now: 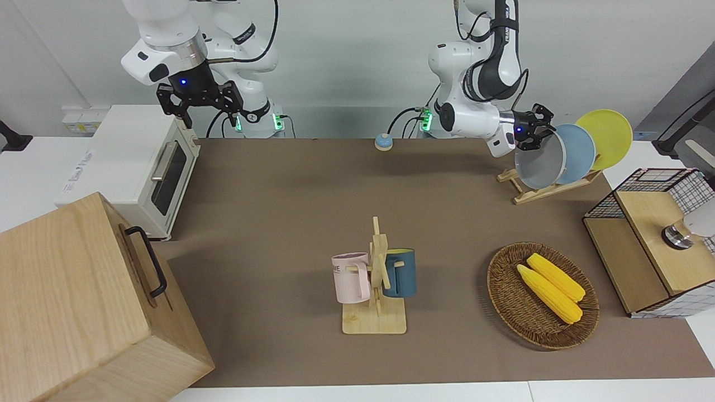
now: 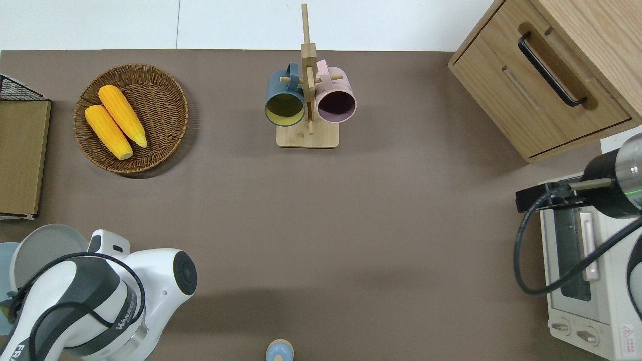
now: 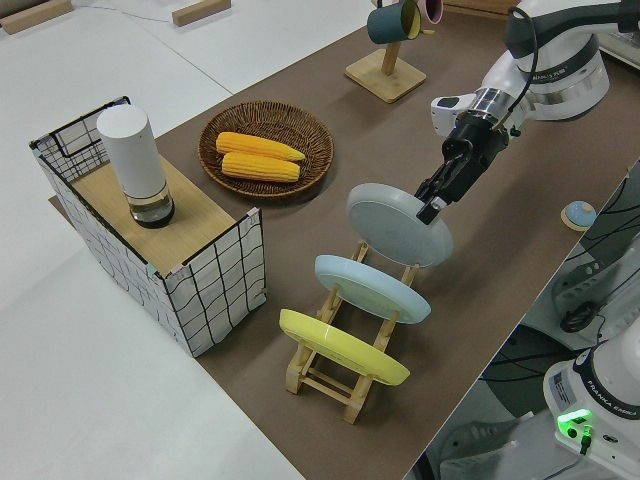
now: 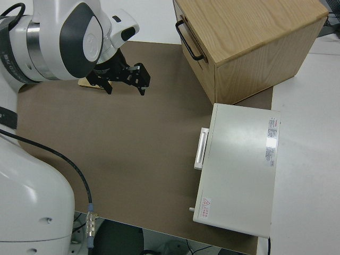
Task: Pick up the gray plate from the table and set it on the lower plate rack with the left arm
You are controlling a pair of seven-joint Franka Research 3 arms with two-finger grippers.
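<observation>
The gray plate [image 1: 540, 162] [image 3: 395, 222] leans tilted in the end slot of the lower plate rack [image 1: 536, 192] [image 3: 330, 375], the slot closest to the table's middle. The rack stands near the robots at the left arm's end of the table [image 1: 290, 223]. My left gripper [image 1: 539, 134] [image 3: 432, 205] is shut on the gray plate's upper rim. In the overhead view the left arm covers the gripper, and only part of the gray plate [image 2: 45, 248] shows. The right arm is parked, its gripper [image 1: 198, 103] [image 4: 125, 79] open and holding nothing.
A sky-blue plate [image 3: 370, 288] and a yellow plate [image 3: 340, 345] fill the rack's other slots. Nearby are a wicker basket [image 1: 505, 296] with two corn cobs, a wire-sided wooden box [image 1: 653, 240], a mug stand [image 1: 377, 279], a toaster oven [image 1: 139, 162], a wooden cabinet [image 1: 72, 301] and a small blue bell [image 1: 383, 142].
</observation>
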